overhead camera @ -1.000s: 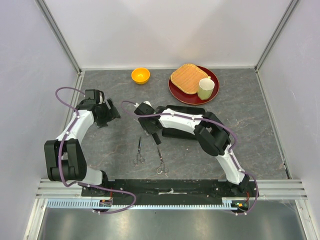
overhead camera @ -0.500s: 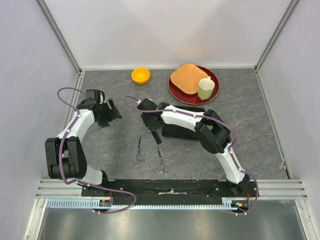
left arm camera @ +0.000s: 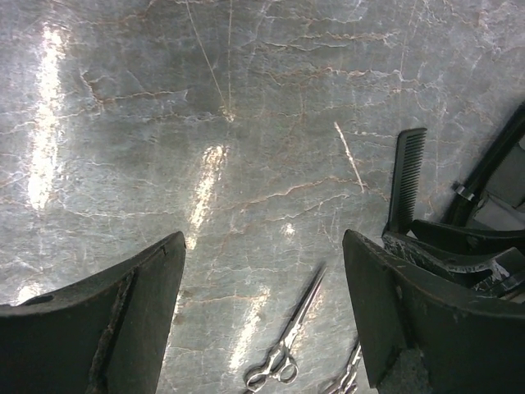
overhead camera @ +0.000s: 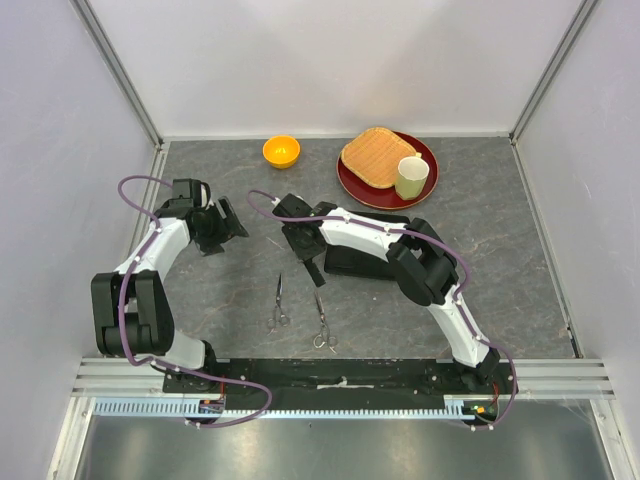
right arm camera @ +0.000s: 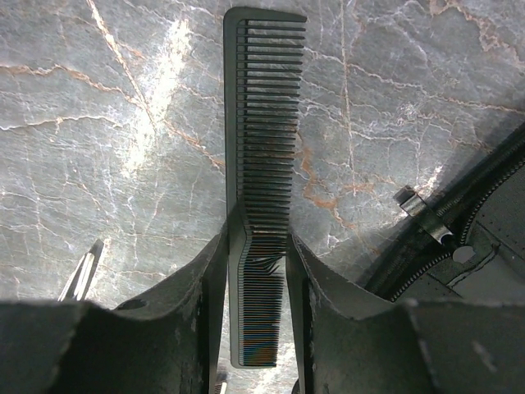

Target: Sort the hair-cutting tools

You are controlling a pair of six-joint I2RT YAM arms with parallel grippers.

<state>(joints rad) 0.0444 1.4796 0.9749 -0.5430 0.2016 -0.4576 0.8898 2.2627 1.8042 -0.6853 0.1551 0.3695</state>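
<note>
The right gripper (right arm camera: 257,240) is pinching the long comb (right arm camera: 264,123), its jaws narrowed onto it from either side across its width, spine against one finger and, it seems, teeth tips against the other. Most of the comb is sticking out past the fingertips over the table (right arm camera: 107,123). I cannot tell whether it is lifting clear. The open zip case (right arm camera: 492,222) is lying just beside it.

The comb is likely light, thin and stiff, with smooth sides, so an end grip is risking it pivoting. A hold nearer the middle would steady it.

The left gripper (left arm camera: 262,238) is hanging wide open and empty. The two scissors (overhead camera: 278,303) (overhead camera: 321,322) are lying near each other nearer the bases, apart from both grippers.
</note>
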